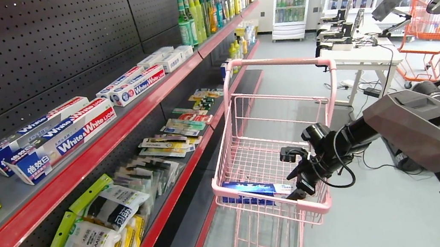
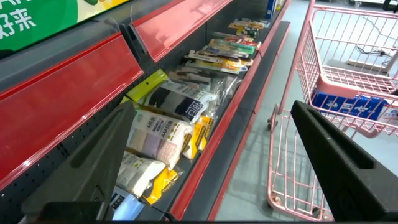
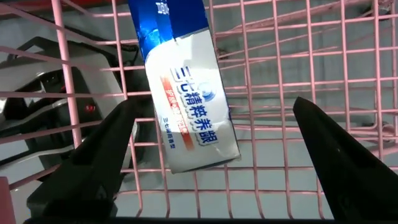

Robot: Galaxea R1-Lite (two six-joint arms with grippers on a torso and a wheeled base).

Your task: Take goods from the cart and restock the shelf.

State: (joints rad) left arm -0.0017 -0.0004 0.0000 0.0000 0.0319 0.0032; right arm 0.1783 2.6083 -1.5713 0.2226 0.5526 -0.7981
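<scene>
**Toothpaste box** point(image 1: 251, 190) lying flat on the wire floor of the pink cart point(image 1: 280, 62), close against the near rim. Its long axis runs along that rim, one end toward the shelf point(image 1: 91, 155), the other beneath the right claw point(image 1: 297, 182). The claw hangs just above the box with its fingers spread to either side of the narrow width, apparently so that closing would pinch it across the short dimension. The left claw point(image 2: 211, 118), likewise spread and holding nothing, hangs beside the lower shelf tier. Similar boxes point(image 1: 62, 132) on the upper tier lie lengthwise along the edge, the probable destination.
</scene>
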